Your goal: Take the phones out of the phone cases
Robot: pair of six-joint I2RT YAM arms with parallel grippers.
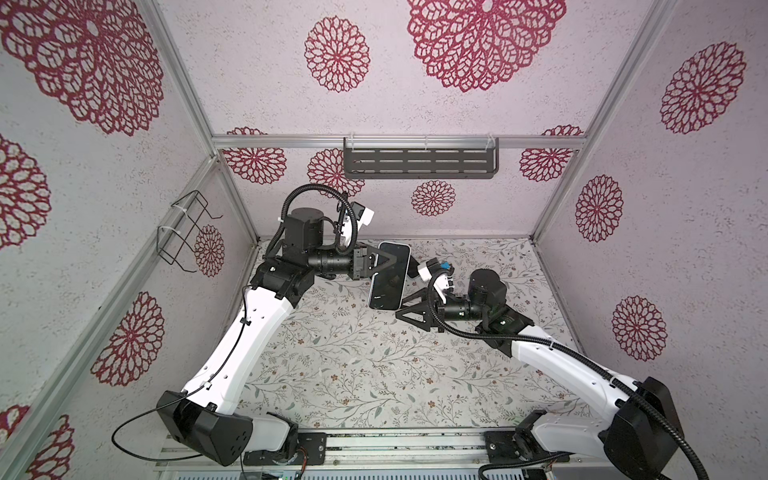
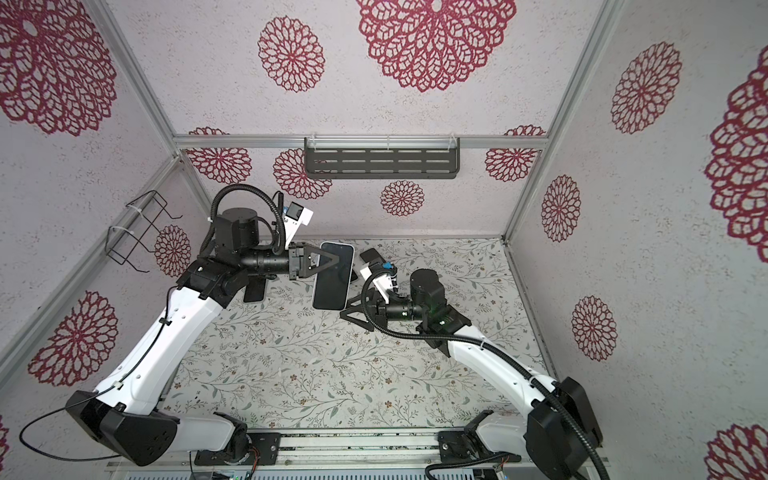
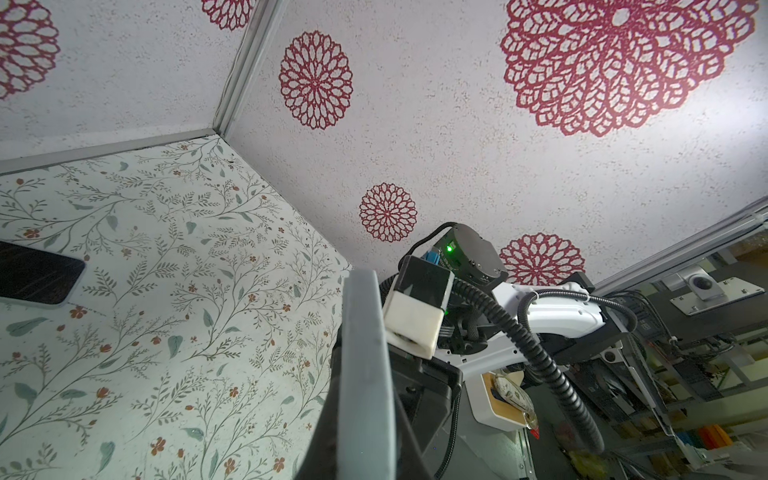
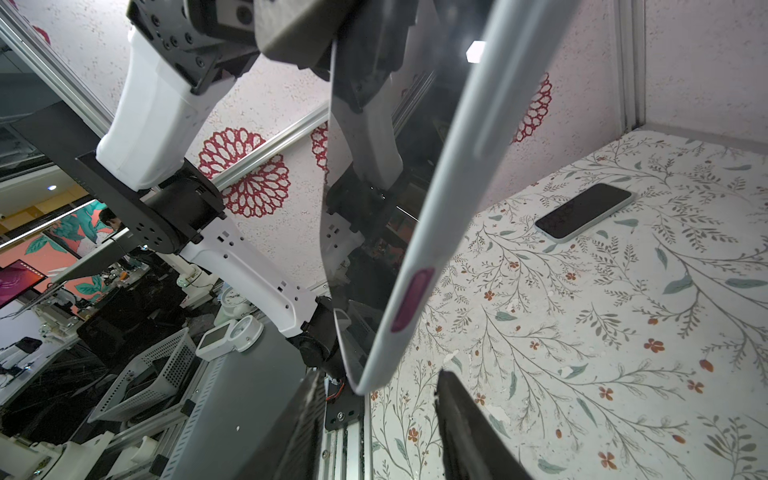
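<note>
Looking down in both top views, you see your left gripper (image 1: 394, 261) clamped on the far half of the cased phone (image 1: 388, 286). It holds the phone raised above the floral table (image 1: 353, 365), screen up. Your right gripper (image 1: 401, 308) sits at the phone's near end with its jaws apart. A second phone (image 2: 368, 254) lies flat on the table just to the right, partly hidden from above.

From the left wrist, you see the phone case (image 3: 365, 374) edge-on, with the second phone (image 3: 37, 274) on the table past it.

From the right wrist, the two fingers (image 4: 469, 436) stand wide. The case's near corner sits between them, with a gap showing on each side.
</note>
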